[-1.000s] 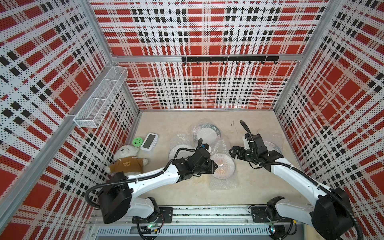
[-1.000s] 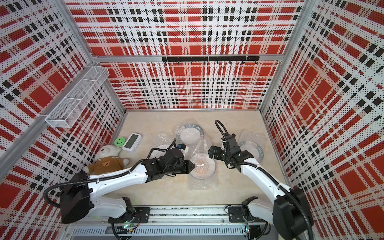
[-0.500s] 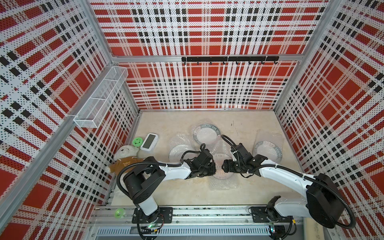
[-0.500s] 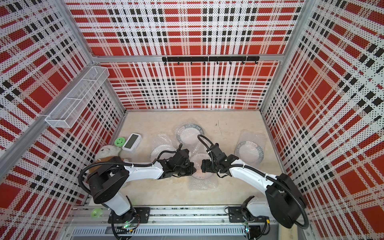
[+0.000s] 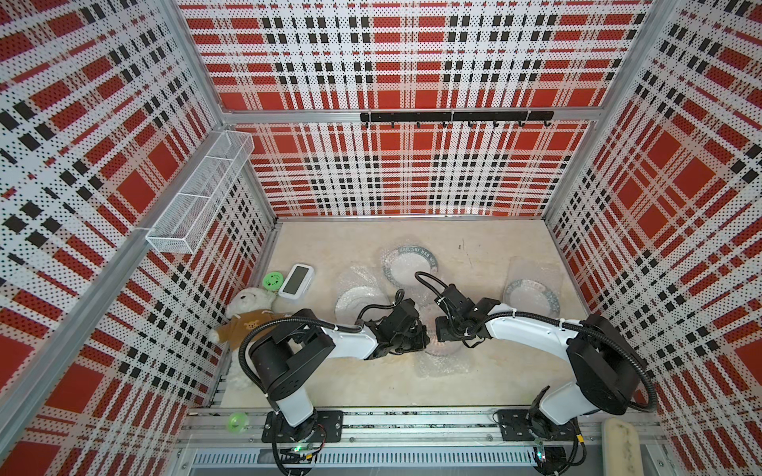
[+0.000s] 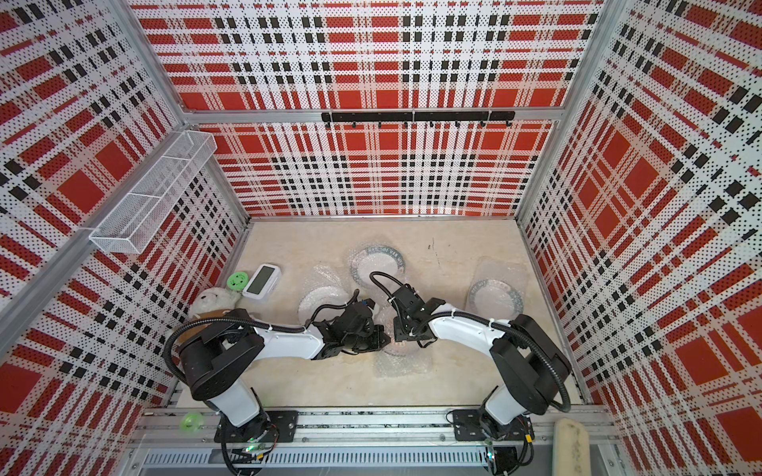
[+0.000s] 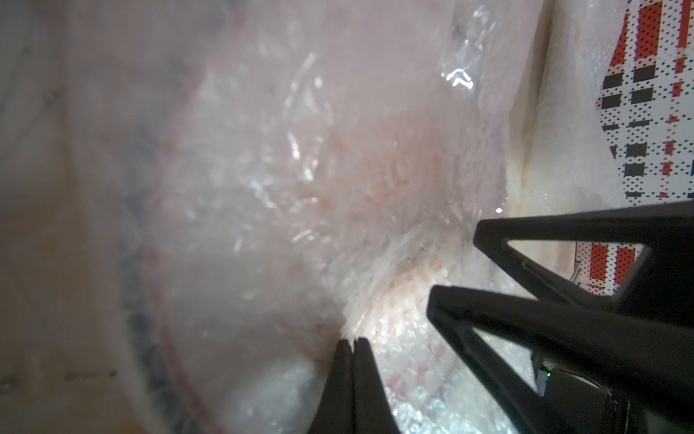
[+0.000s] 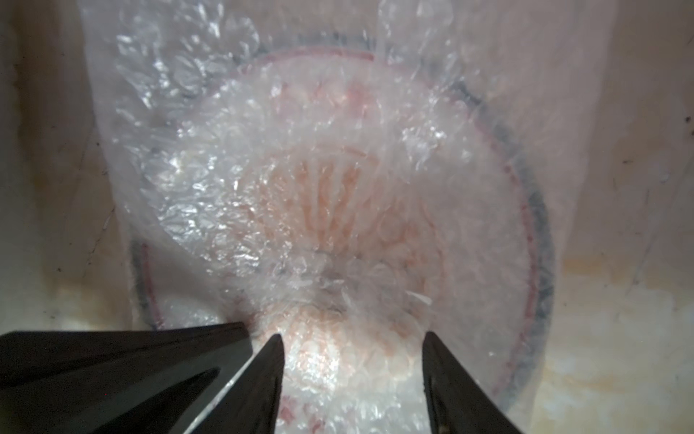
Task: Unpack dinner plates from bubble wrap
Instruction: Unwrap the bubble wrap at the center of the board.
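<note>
Plaid walls (image 5: 412, 62), beige tabletop (image 5: 330, 383), bubble wrap (image 5: 445, 364)

Teddy bear (image 5: 247, 315), green disc (image 5: 272, 281), clock (image 5: 297, 280), wire basket (image 5: 198, 193)

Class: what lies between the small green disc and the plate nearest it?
A white screened device lies between green disc and plate; both top views show it.
</note>
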{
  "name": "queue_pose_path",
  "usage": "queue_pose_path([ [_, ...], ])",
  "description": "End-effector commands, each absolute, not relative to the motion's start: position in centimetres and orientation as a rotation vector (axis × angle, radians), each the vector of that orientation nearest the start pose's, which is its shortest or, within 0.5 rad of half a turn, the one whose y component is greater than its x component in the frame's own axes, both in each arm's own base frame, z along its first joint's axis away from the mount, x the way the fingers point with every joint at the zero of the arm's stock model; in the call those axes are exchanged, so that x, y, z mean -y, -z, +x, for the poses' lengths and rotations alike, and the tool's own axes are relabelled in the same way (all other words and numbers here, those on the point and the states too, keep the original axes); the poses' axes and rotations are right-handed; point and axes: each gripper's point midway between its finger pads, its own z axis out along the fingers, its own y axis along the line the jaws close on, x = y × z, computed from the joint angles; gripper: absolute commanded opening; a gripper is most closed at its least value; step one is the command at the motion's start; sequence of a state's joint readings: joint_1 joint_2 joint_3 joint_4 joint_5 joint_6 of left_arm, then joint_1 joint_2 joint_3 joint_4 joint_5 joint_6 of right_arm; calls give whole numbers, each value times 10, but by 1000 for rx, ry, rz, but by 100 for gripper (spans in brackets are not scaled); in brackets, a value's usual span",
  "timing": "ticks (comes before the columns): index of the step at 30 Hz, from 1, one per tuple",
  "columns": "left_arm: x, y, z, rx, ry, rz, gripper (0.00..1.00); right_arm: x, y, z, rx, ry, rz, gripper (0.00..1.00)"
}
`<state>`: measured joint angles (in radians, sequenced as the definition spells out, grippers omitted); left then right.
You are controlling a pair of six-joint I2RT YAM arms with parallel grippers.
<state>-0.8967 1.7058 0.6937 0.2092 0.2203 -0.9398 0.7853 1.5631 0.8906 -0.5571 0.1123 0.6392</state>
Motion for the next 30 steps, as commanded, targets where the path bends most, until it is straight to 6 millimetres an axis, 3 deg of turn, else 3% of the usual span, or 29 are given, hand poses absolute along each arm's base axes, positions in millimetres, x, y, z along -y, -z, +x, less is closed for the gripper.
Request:
queue_pose_path([
  [1,327,-7,214,-2714,967,24,0,-213,-40,246,-2797,-87,-189,57],
  [12,324,-3,212,-2726,955,20,0,-207,-26,242,-2812,21,-208,43],
  [18,322,1,211,-2735,944,14,0,-205,-22,242,-2806,33,-199,31],
  [26,317,8,209,-2752,919,3,0,-210,-37,245,-2772,-22,-198,4],
  [30,314,11,210,-2760,912,-20,0,-208,-48,248,-2746,-16,-199,0],
])
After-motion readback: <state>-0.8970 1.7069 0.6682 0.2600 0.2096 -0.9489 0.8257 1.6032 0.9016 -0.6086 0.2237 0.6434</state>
